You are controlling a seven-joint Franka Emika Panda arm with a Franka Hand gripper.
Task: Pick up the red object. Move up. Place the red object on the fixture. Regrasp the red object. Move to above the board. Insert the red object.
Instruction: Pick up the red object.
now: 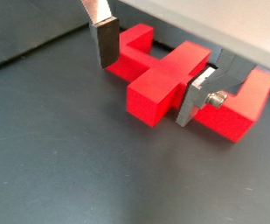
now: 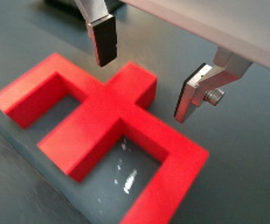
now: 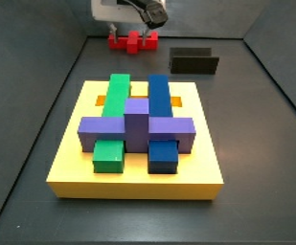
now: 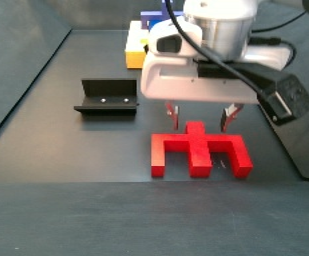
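- The claw (image 4: 197,116) hangs just above the red object (image 4: 200,152) in the lower middle of a side view; in the other side view it sits at the top edge (image 3: 127,29), partly cut off by the frame.
- Its jaws stand wide, holding nothing: one finger (image 1: 106,45) and the other finger (image 1: 201,94) flank the red object's (image 1: 178,83) middle prong, with a gap showing on at least one side.
- In a wrist view the fingers (image 2: 102,39) hover clear above the red object (image 2: 102,118), which lies flat on the dark counter (image 2: 20,188); whether the pads touch the plastic in the other wrist view is hard to tell.
- The red object rests on the counter (image 4: 63,215) with its three prongs pointing toward the lower edge of that side view; in the other side view it is a small red shape at top centre (image 3: 131,41).
- The fixture (image 4: 109,97) stands at the left of that frame, well apart from the red object; it appears at upper right in the other side view (image 3: 195,61).
- The board (image 3: 74,158) fills the middle of a side view, carrying green (image 3: 116,91), blue (image 3: 159,94) and purple (image 3: 137,124) blocks; only its corner (image 4: 135,42) shows behind the arm in the other.
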